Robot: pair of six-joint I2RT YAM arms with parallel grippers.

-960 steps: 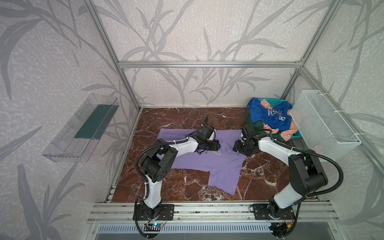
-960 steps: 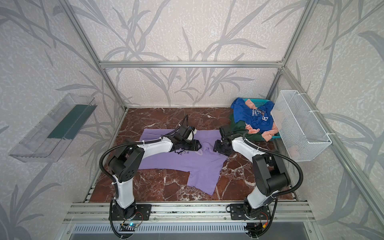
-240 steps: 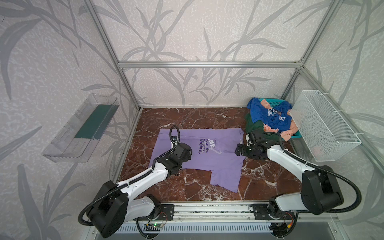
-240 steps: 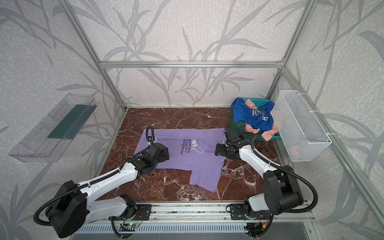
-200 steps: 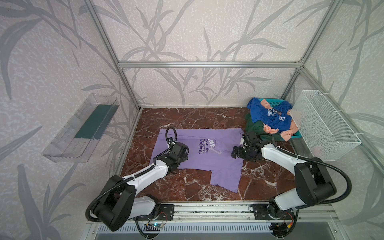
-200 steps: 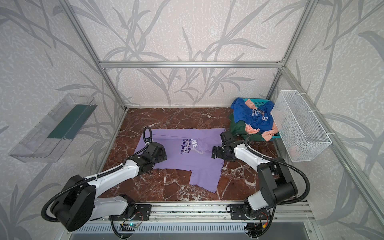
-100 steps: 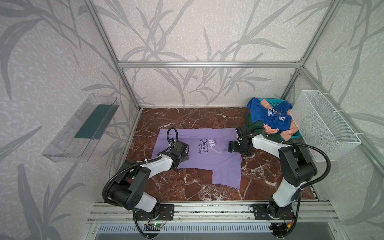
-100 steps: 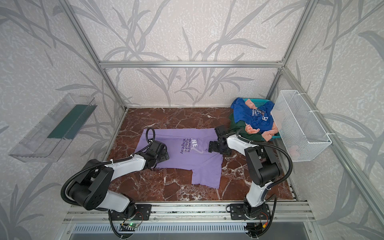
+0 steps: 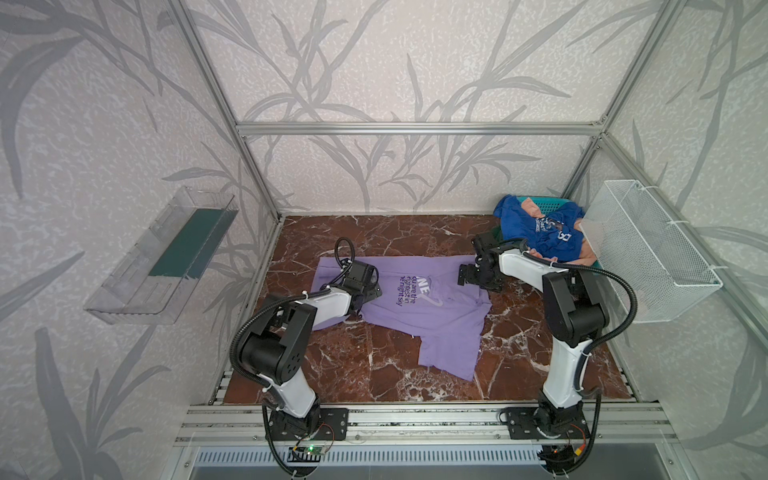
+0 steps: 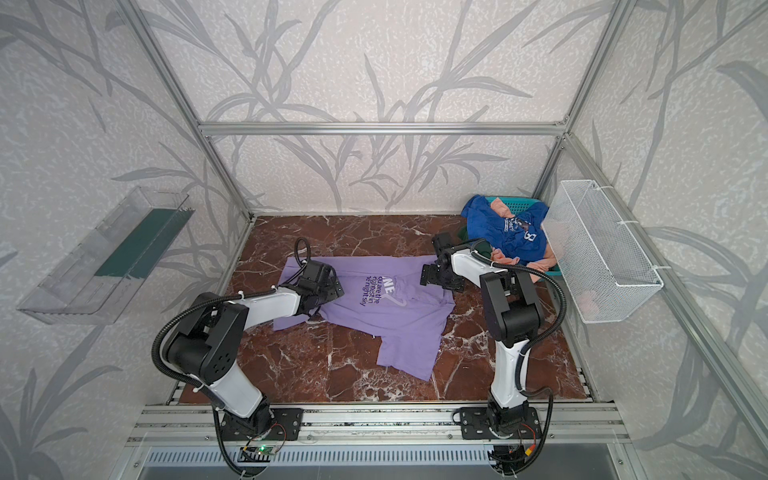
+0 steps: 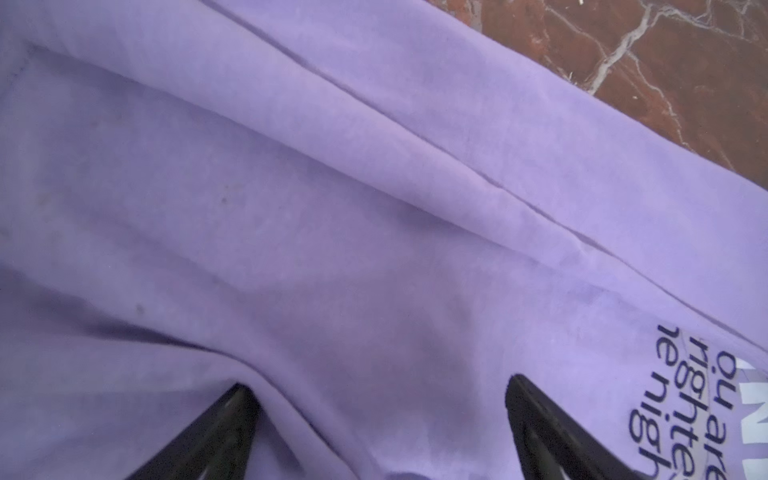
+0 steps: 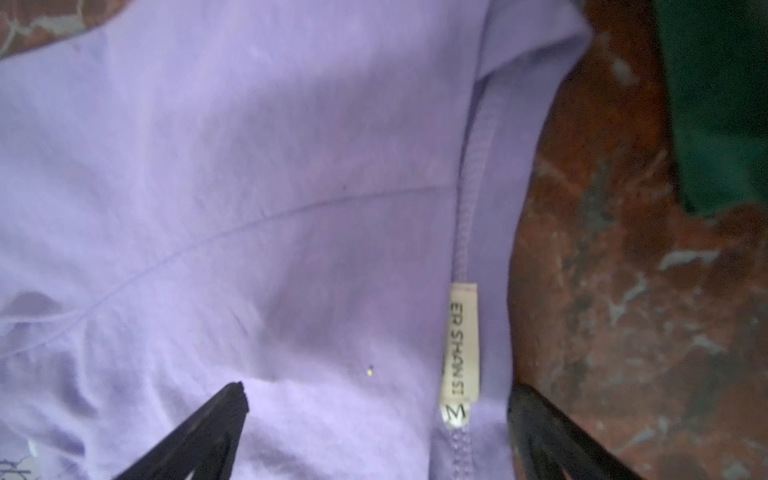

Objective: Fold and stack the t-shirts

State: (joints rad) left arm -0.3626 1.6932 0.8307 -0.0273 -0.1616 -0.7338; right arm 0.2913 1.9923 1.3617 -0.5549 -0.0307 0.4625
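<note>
The lavender t-shirt [image 9: 419, 309] lies spread, print up, on the marble tabletop [image 9: 374, 232] in the middle of both top views. One lobe of cloth reaches down toward the lower centre.

The left gripper [image 9: 370, 291] sits low over the shirt's left part, just left of the dark lettering. Its jaws are spread wide, and the left wrist view shows only flat, creased cloth between the fingertips [image 11: 243, 392]. I cannot tell whether they press on it.

The right gripper [image 9: 465, 275] is at the shirt's upper right corner, jaws also wide apart and holding nothing. In the right wrist view one fingertip [image 12: 235, 392] is over the cloth and the other is over bare marble. The neck seam and its label [image 12: 459, 353] lie between them.

The shirt's far edge runs straight across, with bare marble behind it up to the back wall. There is more bare marble at the lower left and lower right.

At the upper right, the blue t-shirt [image 9: 536, 226] and the peach t-shirt [image 9: 586, 257] are heaped in the teal basket [image 9: 552, 202]. The dark green t-shirt [image 12: 723, 104] lies near the lavender collar, with a strip of marble between them.
</note>
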